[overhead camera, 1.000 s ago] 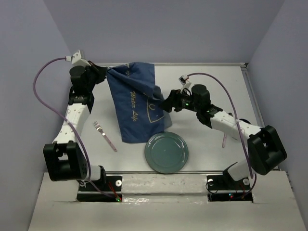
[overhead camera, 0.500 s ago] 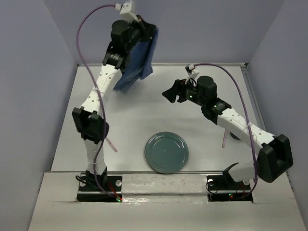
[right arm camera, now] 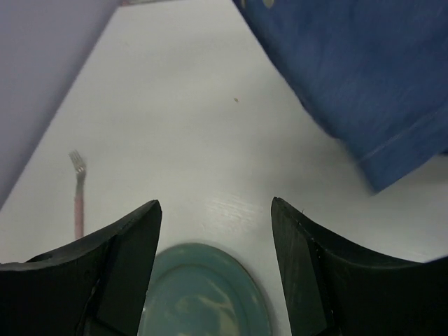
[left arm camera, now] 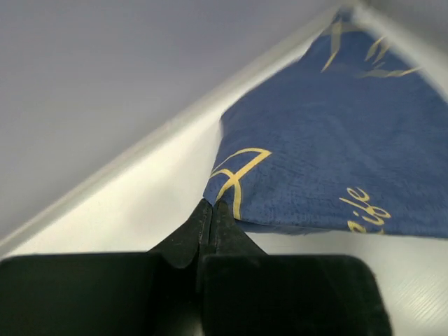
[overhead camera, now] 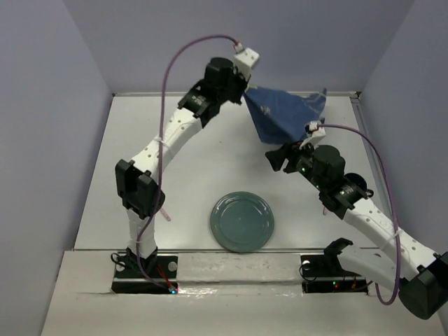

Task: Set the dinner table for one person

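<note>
The tabletop point(overhead camera: 210, 168) is a large, flat, matte white rectangle, lying level, with pale lavender walls point(overhead camera: 42, 140) on three sides.

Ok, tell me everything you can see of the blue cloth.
The cloth is dark blue, soft woven fabric with a stitched hem and yellow printed lines and lettering. The left gripper is shut on one corner, holding it up over the far right part of the table. It spreads as a rough triangle toward the far right corner, with a lower point hanging near the open right gripper, which does not touch it. Whether its far end rests on the table is unclear.
</note>
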Available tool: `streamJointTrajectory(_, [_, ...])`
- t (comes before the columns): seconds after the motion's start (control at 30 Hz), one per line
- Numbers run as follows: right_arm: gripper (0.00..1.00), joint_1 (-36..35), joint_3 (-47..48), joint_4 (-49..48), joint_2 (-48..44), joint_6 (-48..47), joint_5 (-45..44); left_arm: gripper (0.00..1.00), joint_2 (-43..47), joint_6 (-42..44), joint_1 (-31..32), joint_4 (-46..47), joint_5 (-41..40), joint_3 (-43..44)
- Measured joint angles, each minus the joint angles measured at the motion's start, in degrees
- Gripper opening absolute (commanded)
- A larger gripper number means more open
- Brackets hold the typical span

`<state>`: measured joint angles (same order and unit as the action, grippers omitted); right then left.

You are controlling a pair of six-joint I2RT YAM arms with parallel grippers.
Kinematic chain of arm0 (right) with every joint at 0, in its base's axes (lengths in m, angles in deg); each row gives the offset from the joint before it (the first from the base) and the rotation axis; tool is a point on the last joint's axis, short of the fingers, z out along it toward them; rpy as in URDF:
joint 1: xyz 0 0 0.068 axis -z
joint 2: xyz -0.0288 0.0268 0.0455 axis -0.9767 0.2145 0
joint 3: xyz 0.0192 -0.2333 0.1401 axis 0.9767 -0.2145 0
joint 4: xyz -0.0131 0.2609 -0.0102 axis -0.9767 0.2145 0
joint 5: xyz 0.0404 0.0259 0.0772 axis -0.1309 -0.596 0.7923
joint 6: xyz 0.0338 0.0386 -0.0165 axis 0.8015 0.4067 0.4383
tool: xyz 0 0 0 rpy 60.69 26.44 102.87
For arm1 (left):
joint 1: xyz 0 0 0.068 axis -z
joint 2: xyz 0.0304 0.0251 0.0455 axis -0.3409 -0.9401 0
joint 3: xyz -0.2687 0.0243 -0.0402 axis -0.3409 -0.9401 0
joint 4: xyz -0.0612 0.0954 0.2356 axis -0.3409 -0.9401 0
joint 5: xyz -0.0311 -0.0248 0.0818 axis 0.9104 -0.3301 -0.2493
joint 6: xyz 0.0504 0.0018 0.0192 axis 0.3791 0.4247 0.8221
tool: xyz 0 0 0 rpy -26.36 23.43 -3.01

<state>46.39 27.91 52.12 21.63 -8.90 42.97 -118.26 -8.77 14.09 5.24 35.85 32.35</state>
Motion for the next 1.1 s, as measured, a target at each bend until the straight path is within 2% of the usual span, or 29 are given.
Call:
streamJointTrajectory(0.03, [0.70,0.0,-1.6,1.0,-0.7,0.4,-0.9,0.25,-0.5,1.7,1.2,0.0,-1.6,-4.0])
streamJointTrajectory(0.07, [0.70,0.0,-3.0,2.4,-1.2,0.6,-1.8,0.40,-1.7,2.9,2.3,-0.1,-2.8,-7.2])
streamJointTrajectory(0.17, [0.68,0.0,-5.3,5.0,-1.9,1.0,-3.8,0.72,-6.9,5.2,4.6,-0.4,-5.0,-12.9])
streamJointTrajectory(0.23, [0.64,0.0,-5.7,6.0,-1.6,1.0,-5.0,0.78,-9.4,5.6,5.4,-0.4,-5.8,-15.2])
streamJointTrajectory(0.33, [0.47,0.0,-5.7,5.9,1.3,1.2,-6.6,0.78,-10.0,4.8,5.5,0.2,-7.1,-18.1])
streamJointTrajectory(0.37, [0.32,0.0,-5.7,5.9,2.8,1.1,-6.9,0.77,-9.6,4.0,5.4,1.2,-8.4,-18.8])
streamJointTrajectory(0.4, [0.25,0.0,-5.7,5.8,4.5,1.0,-7.1,0.77,-8.9,3.3,5.3,2.6,-9.4,-19.7])
streamJointTrajectory(0.47, [0.20,0.0,-5.7,6.0,9.6,1.1,-7.4,0.74,-6.6,1.2,4.8,4.6,-11.2,-21.8])
streamJointTrajectory(0.53, [0.25,0.0,-5.7,6.2,13.1,1.0,-7.3,0.68,-3.3,-2.2,3.8,7.2,-12.7,-24.7])
streamJointTrajectory(0.57, [0.40,0.0,-5.4,6.9,15.0,0.7,-6.8,0.66,-2.1,-3.6,3.3,8.0,-12.9,-25.8])
streamJointTrajectory(0.6, [0.47,0.0,-5.1,7.3,15.9,0.5,-6.6,0.65,0.0,-6.8,2.2,9.8,-12.9,-28.2])
streamJointTrajectory(0.77, [0.49,0.0,-2.1,10.3,20.8,-1.6,-4.2,0.58,9.7,-21.5,-7.1,20.1,-7.7,-44.9])
streamJointTrajectory(0.8, [0.49,0.0,-1.5,10.8,21.7,-2.1,-3.7,0.57,12.6,-26.7,-10.1,25.5,-6.0,-52.6])
streamJointTrajectory(0.87, [0.50,-0.4,0.6,12.7,24.3,-3.7,-3.0,0.57,15.8,-32.6,-14.2,28.8,-4.9,-61.5])
streamJointTrajectory(0.93, [0.50,-0.9,2.4,14.5,26.6,-4.7,-3.0,0.57,16.6,-37.7,-15.6,31.3,-3.7,-67.4])
streamJointTrajectory(1.1, [0.51,-1.2,5.4,18.2,31.0,-6.7,-4.0,0.57,16.6,-47.2,-13.4,38.2,2.0,-76.6])
